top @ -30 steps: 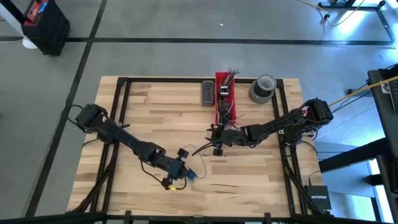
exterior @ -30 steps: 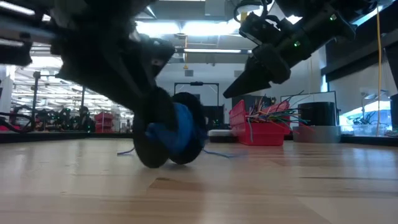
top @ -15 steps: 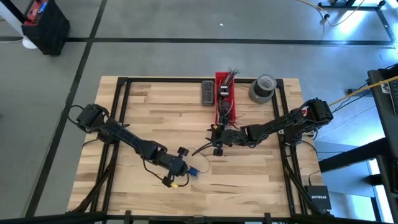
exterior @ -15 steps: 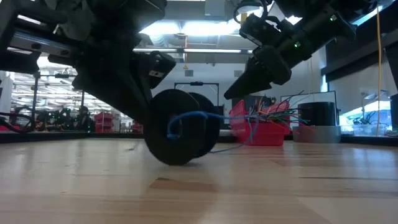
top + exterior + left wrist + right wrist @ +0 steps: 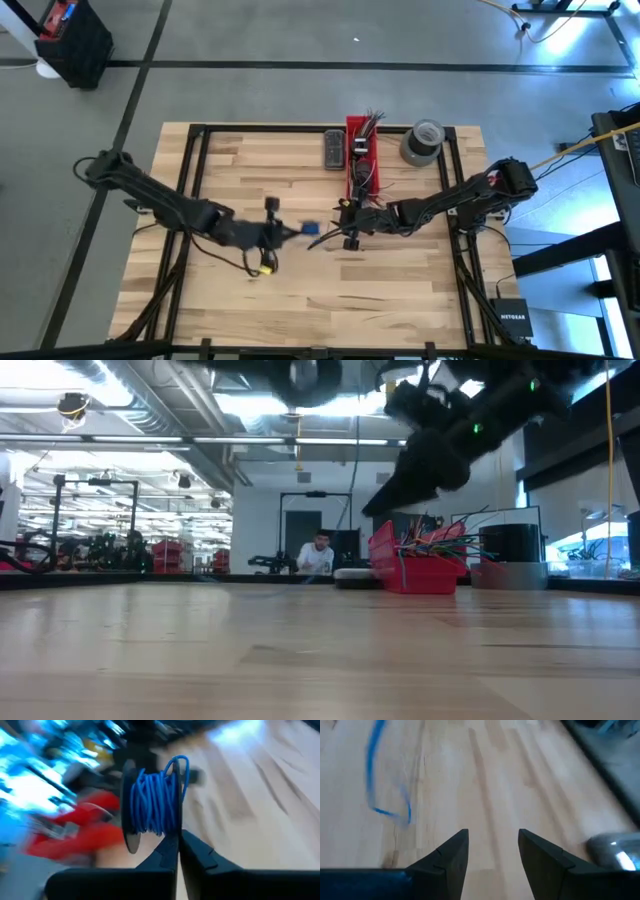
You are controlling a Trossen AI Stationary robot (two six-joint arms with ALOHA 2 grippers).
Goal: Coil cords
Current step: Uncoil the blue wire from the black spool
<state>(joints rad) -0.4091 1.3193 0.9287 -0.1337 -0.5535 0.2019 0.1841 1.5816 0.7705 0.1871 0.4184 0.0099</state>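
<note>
From above, my left pincer (image 5: 300, 230) hangs over the wooden surface (image 5: 240, 170) a short way to the left of the red bin (image 5: 360, 155), its fingers (image 5: 172, 852) pressed together on the blue cord (image 5: 157, 802). My left wrist camera shows that cord wound in many turns on a dark spool (image 5: 131, 805) held right at the fingertips, with one loop standing up past the spool's rim. In the overhead view the blue shows as a small patch (image 5: 310, 229) at the pincer's tip, between the two arms.

My right pincer (image 5: 340, 228) waits just below the red bin's near end, close to the left pincer but apart from it, fingers (image 5: 451, 854) partly open and gripping nothing. Through its wrist camera I see a loose, thin blue strand (image 5: 377, 775) curving above the bare wood ahead of the fingers; whether it touches the boards I cannot tell.

At surface level the red bin (image 5: 415, 565) bristles with short multicoloured wire ends (image 5: 440, 538), and the grey tape roll (image 5: 510, 574) sits just to its side. Overhead, the roll (image 5: 422, 141) stands by the bin's far end, with a dark flat box (image 5: 333, 149) on the bin's other side. A person (image 5: 318, 556) is in the room beyond the surface.
</note>
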